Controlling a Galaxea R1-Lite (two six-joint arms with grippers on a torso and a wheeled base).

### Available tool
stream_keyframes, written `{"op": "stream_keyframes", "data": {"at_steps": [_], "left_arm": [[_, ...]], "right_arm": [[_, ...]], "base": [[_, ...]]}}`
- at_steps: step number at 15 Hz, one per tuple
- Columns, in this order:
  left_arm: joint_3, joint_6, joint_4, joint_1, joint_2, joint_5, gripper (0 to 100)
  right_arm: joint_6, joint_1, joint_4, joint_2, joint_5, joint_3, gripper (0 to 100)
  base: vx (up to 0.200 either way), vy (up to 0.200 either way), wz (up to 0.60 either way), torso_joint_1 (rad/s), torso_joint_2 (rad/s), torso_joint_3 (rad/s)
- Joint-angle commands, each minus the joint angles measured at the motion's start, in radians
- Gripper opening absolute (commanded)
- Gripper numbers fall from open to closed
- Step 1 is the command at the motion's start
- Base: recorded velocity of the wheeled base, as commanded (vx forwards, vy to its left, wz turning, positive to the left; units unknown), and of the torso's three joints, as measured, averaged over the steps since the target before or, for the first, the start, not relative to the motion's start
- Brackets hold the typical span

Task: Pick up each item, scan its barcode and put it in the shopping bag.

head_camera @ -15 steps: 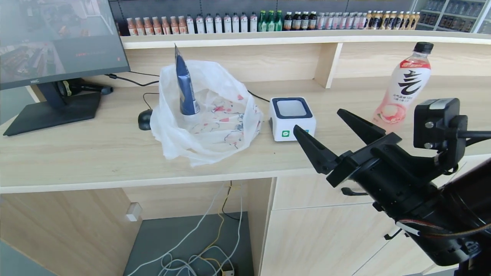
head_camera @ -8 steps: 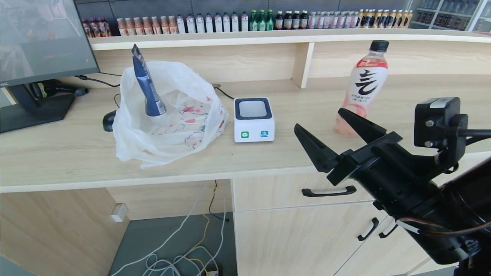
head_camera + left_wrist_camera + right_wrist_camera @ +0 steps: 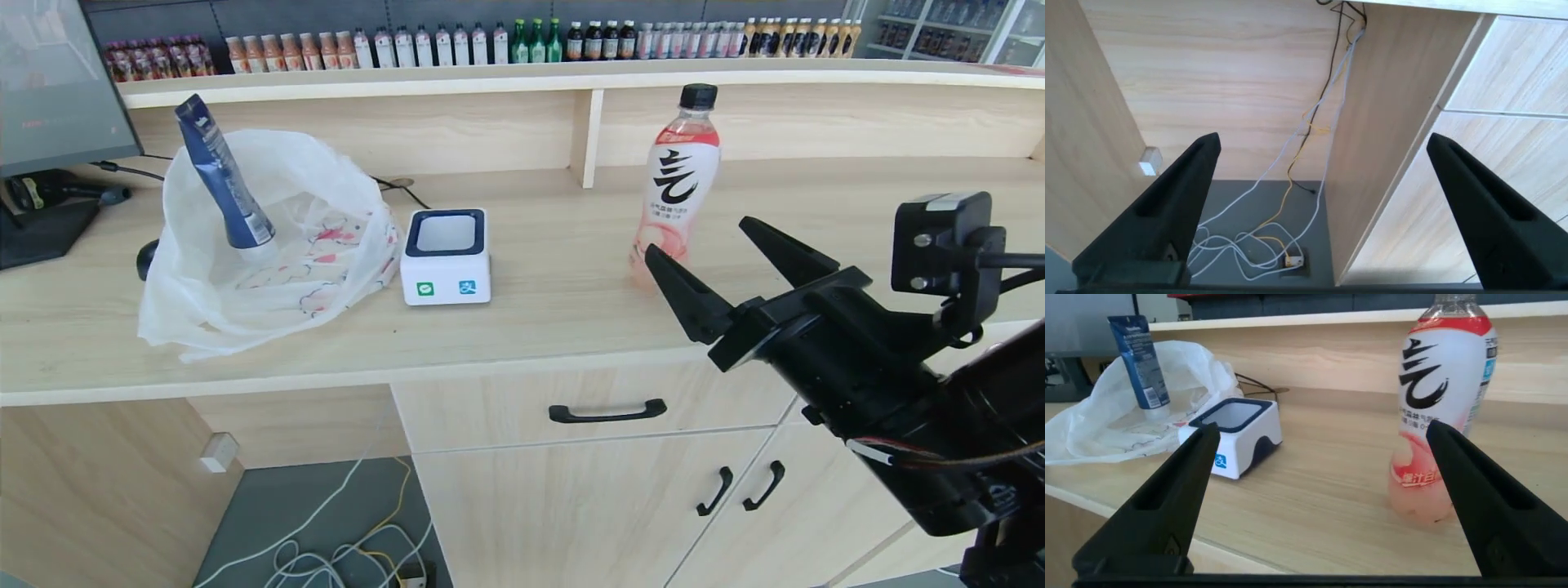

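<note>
Since the tube [image 3: 220,175] is in the bag [image 3: 188,302], we have the bottle [image 3: 678,180] left; our right tool [image 3: 695,235] is wide, empty.

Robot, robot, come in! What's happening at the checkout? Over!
Both grippers open, empty: right gripper facing the pink bottle, left gripper below the counter. Bottle upright on counter, not yet picked; blue tube in shopping bag. Nothing in the way.

Head camera overlooks the bench [image 3: 531,318]; right wrist views its bottle [image 3: 676,192] closer, left wrist the cables [image 3: 1241,245] below.
</note>
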State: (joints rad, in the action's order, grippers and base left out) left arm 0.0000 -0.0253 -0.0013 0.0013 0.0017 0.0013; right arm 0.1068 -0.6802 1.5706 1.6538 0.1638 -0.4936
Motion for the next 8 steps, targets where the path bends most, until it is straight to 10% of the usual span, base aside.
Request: {"op": "stream_keyframes", "data": {"at_steps": [1,4,8], "left_arm": [[0.000,-0.001,0.000,0.000,0.000,0.000,100],[0.000,0.001,0.001,0.000,0.000,0.000,100],[0.000,0.001,0.001,0.000,0.000,0.000,100]], "right_arm": [[0.001,0.011,0.000,0.014,0.000,-0.003,100],[0.001,0.014,0.000,0.017,0.000,0.006,100],[0.001,0.014,0.000,0.026,0.000,0.009,100]], "base": [[0.000,-0.200,0.00,0.002,0.00,0.007],[0.000,-0.200,0.00,0.006,0.00,0.004],[0.000,0.000,0.00,0.000,0.00,0.000]]}}
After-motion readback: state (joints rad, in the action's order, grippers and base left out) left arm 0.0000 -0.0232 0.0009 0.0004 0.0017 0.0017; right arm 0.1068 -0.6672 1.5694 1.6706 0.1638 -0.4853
